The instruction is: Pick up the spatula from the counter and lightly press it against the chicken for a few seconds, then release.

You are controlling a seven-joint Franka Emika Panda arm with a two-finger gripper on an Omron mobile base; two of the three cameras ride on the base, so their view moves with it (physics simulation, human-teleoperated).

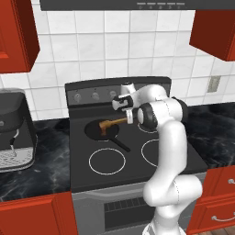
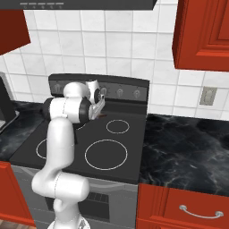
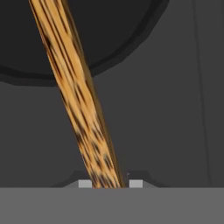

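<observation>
Spatula is up off the tabletop, and here's the line-up: coffee machine at far left, then the dark pan on the rear left burner of the stove, the blade end dipping into it, the wooden handle slanting right into the hand, which is clamped narrow around its end.

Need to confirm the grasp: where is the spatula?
Left base view: the spatula is in the end effector, head over the pan, rear left of the stove.
</observation>
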